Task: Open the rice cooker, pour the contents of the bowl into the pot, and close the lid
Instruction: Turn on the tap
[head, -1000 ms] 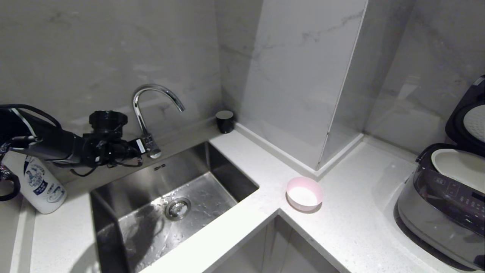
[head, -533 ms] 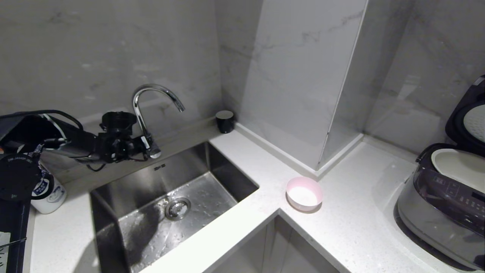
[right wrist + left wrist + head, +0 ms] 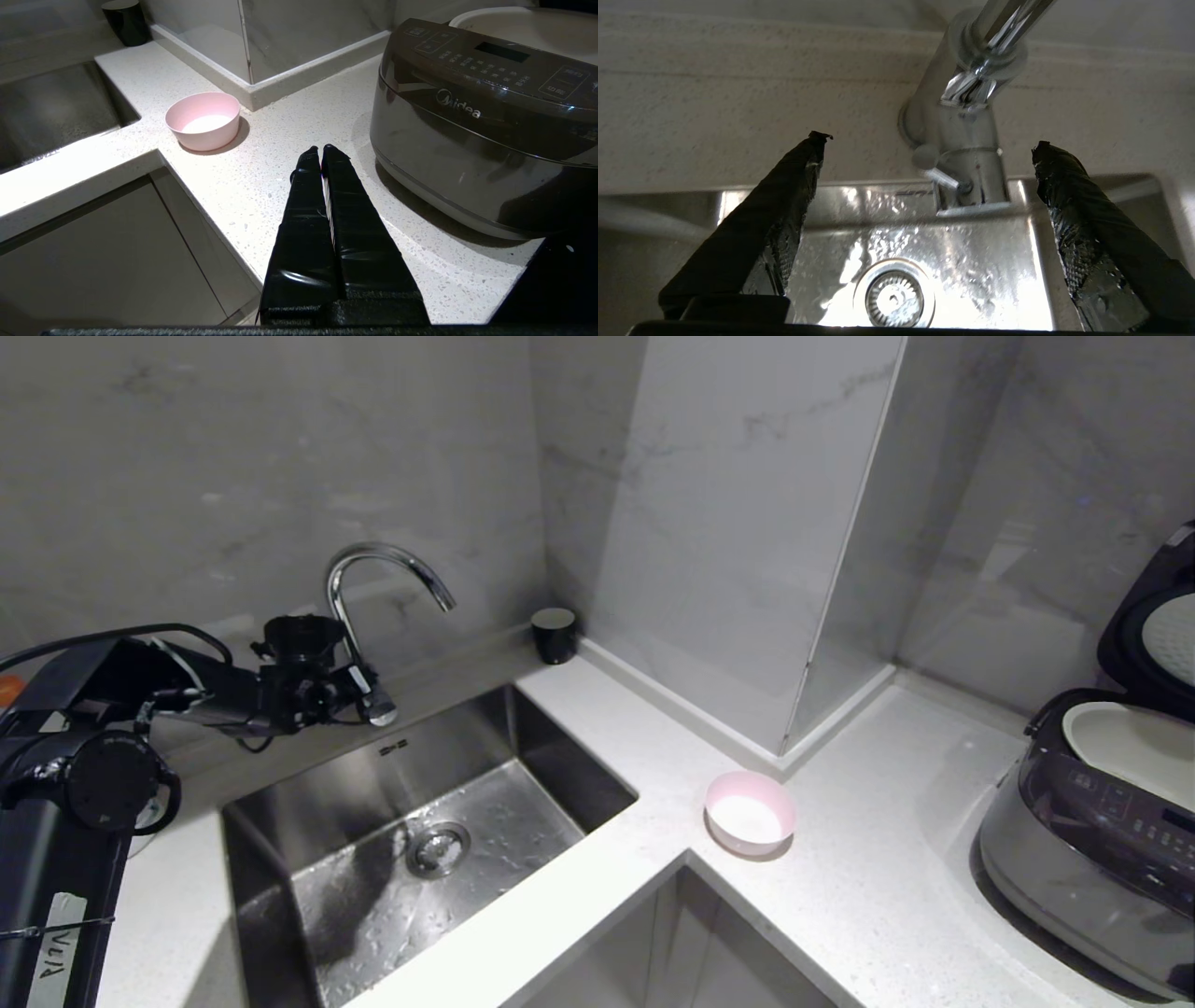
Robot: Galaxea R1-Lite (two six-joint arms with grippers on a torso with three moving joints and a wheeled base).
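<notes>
Along the white counter (image 3: 579,915), largest first: steel sink (image 3: 523,747) at my left; rice cooker (image 3: 476,126) at far right, lid (image 3: 1153,625) raised, white pot (image 3: 1130,742) exposed. Pink bowl (image 3: 750,812) sits between them, near the counter's inner corner. My left gripper (image 3: 927,140) faces the faucet (image 3: 966,121), fingers spread, empty. My right gripper (image 3: 321,150) hangs before the cooker, fingers pressed together.
</notes>
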